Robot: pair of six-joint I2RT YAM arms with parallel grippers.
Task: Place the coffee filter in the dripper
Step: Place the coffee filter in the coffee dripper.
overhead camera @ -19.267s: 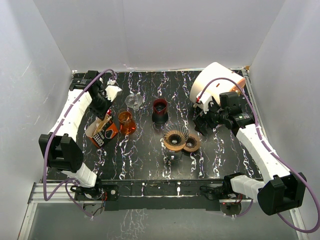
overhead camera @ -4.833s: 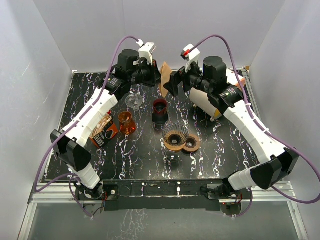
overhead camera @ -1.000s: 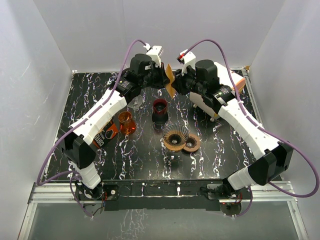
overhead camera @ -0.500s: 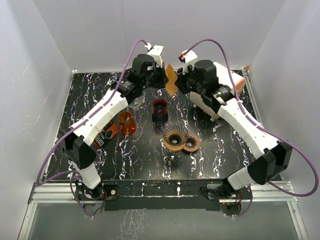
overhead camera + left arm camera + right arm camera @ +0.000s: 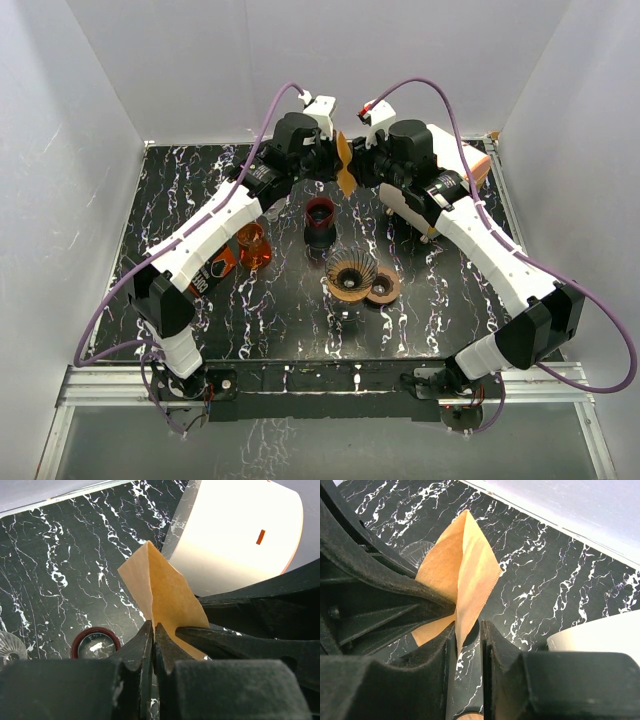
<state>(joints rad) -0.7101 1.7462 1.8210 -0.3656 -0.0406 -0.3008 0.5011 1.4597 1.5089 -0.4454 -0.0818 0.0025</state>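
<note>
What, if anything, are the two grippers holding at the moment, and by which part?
The coffee filter, held aloft: the left gripper pinches it at one edge; the right gripper's fingers are parted at the other side, not pinching it.

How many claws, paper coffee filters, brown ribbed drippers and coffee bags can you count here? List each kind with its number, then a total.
Claws: 2 (left claw, right claw)
coffee filter: 1
brown ribbed dripper: 1
coffee bag: 1
Total: 5
</note>
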